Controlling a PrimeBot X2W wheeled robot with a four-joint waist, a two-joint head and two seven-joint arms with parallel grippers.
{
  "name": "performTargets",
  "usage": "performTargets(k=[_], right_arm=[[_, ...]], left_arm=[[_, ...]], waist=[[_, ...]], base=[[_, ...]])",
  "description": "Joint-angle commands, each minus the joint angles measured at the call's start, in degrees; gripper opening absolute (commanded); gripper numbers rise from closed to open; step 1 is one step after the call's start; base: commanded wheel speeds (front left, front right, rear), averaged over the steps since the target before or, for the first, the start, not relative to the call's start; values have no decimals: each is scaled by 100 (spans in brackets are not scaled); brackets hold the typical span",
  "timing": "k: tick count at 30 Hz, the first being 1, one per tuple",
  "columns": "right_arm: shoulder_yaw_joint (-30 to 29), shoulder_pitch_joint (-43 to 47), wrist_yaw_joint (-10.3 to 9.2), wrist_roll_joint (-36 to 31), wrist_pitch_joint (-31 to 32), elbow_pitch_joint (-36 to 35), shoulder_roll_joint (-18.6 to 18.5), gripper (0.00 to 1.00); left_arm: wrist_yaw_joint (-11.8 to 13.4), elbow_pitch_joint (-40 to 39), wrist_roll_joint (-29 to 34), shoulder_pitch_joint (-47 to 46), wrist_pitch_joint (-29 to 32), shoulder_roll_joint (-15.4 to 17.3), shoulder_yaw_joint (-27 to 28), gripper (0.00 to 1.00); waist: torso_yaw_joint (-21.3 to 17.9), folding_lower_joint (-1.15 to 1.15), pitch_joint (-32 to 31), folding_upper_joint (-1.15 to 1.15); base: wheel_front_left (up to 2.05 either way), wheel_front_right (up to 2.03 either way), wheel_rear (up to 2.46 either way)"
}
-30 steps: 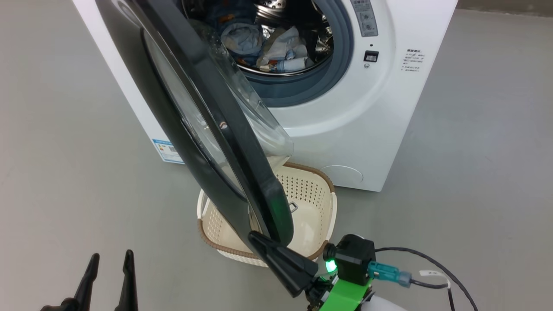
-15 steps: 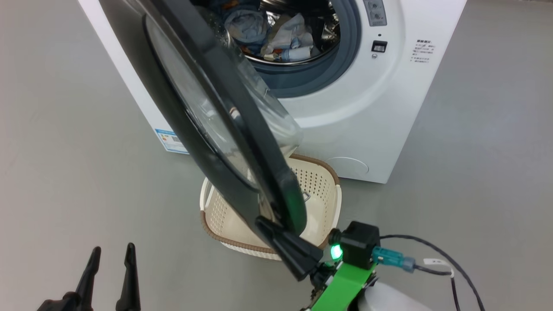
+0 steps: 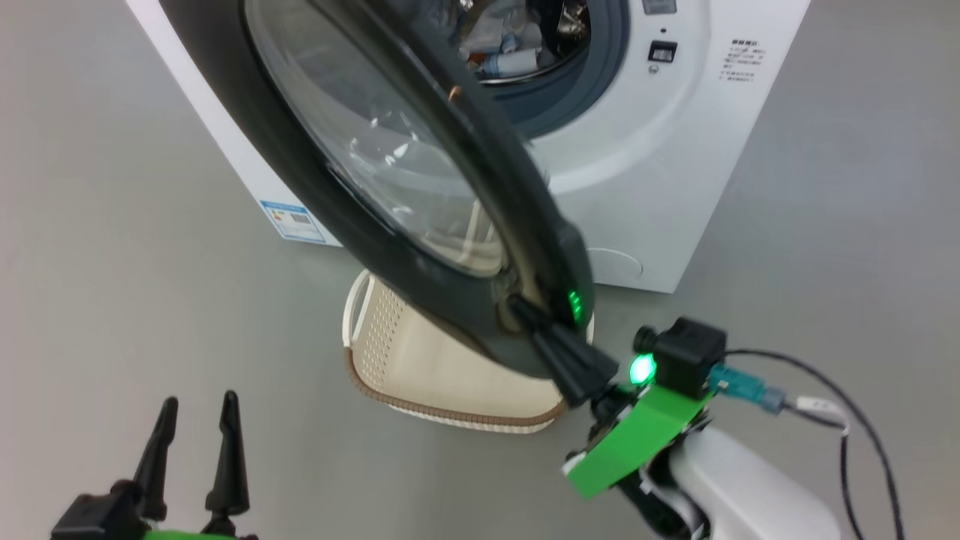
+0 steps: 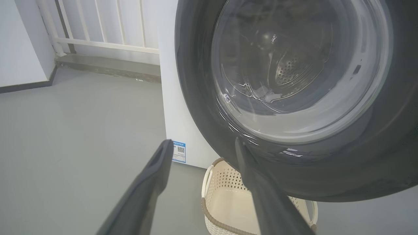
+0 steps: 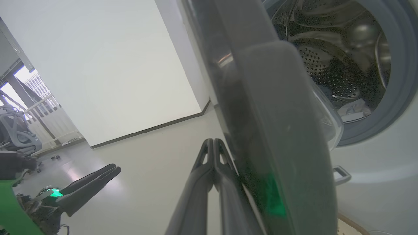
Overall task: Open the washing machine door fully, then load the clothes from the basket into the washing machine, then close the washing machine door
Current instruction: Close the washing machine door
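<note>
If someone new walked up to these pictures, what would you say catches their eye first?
Most likely the washing machine door, its glossy black rim and bulging glass standing partway open across the head view's middle. Next, the right gripper, fingers shut together against the door's lower edge. Under the door sits the cream basket, with clothes in the drum behind.

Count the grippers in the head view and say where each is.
2. The left gripper sits lower left above the floor, fingers apart, touching nothing. The right gripper, fingers shut, rests against the lower edge of the washing machine door.
</note>
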Motion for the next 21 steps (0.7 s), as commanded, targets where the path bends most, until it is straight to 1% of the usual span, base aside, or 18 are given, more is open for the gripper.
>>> performTargets(k=[1, 8, 21], right_arm=[[-43, -171, -1, -55, -46, -100, 12, 0], [-477, -486, -1, -137, -46, -34, -145, 0], [-1268, -1128, -1, -244, -46, 145, -418, 0]], left_arm=[[3, -176, 49, -207, -61, 65, 178, 100], [3, -235, 35, -428, -61, 18, 105, 100], [3, -293, -24, -890, -61, -25, -152, 100]], waist=[[-5, 0, 87, 0], [10, 0, 374, 0], [180, 0, 924, 0]], base=[[0, 0, 0], [0, 0, 0], [0, 0, 0]])
